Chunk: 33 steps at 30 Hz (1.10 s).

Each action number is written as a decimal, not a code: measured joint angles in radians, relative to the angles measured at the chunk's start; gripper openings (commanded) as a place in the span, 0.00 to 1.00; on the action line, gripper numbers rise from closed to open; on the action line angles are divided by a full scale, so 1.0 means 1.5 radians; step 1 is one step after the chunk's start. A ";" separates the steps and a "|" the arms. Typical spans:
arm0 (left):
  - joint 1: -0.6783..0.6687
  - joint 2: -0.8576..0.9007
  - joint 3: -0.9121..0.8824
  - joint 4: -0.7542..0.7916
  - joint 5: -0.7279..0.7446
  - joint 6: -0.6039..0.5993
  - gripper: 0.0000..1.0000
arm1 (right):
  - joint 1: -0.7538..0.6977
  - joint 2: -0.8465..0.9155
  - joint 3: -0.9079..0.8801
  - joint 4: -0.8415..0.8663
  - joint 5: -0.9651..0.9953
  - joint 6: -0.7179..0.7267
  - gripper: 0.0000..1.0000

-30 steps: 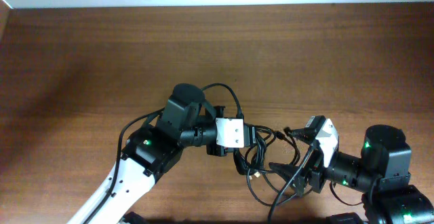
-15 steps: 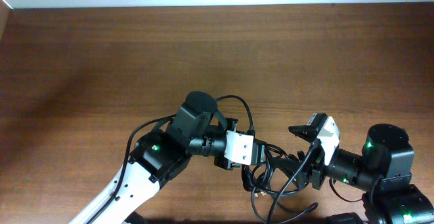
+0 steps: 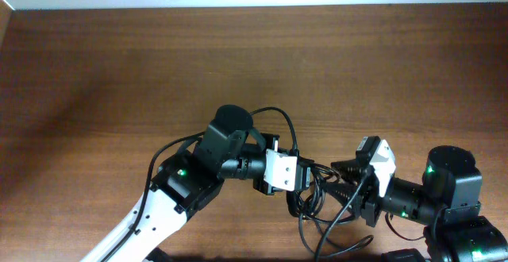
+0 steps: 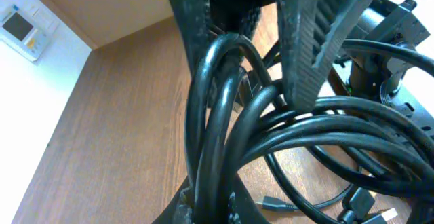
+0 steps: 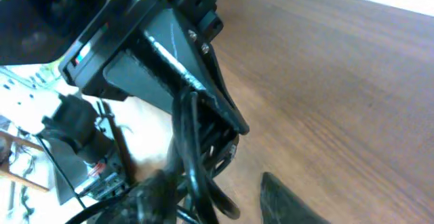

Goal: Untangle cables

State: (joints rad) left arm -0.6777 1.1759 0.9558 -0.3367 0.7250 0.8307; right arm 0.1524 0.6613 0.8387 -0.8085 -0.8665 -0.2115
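On the wooden table point(image 3: 119, 71) both grippers meet toward five o'clock from its middle, likely so the left can hand the tangle over to the right. The left gripper point(image 3: 305, 179) is clamped on the cables point(image 3: 315, 204), with loops bunched between its fingers point(image 4: 319, 41). The right gripper point(image 3: 338, 178) sits at the bundle's three o'clock, very close in, but I cannot tell whether its jaws hold anything.
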 measured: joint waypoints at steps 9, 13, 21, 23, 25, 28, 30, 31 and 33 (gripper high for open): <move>0.001 0.000 0.000 0.006 -0.007 0.000 0.00 | 0.001 0.000 0.001 -0.003 -0.008 -0.001 0.04; 0.001 0.000 0.000 0.006 -0.005 0.000 0.00 | 0.001 0.000 0.001 -0.003 -0.008 -0.001 0.04; 0.003 0.000 0.002 0.023 0.059 -0.007 0.99 | 0.001 0.001 0.002 -0.006 0.096 0.000 0.04; 0.002 0.000 0.003 0.008 0.072 -0.013 0.99 | 0.001 0.001 0.002 -0.005 0.147 0.002 0.04; 0.001 0.000 0.003 -0.008 0.069 -0.014 0.99 | 0.001 0.002 0.002 0.001 0.179 0.008 0.04; 0.001 0.000 0.003 -0.041 0.045 -0.017 0.99 | 0.001 0.003 0.002 0.031 0.206 0.019 0.04; 0.001 0.000 0.003 -0.053 -0.001 -0.064 0.99 | 0.001 0.003 0.002 0.052 0.214 0.023 0.04; 0.002 0.000 0.003 -0.054 -0.026 -0.102 0.99 | 0.001 0.003 0.002 0.062 0.217 0.028 0.04; 0.010 0.000 0.003 -0.056 -0.066 -0.198 0.99 | 0.001 0.003 0.002 0.077 0.219 0.037 0.04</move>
State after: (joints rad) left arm -0.6628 1.1755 0.9604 -0.4206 0.6254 0.5335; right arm 0.1543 0.6651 0.8413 -0.6926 -0.5377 -0.1558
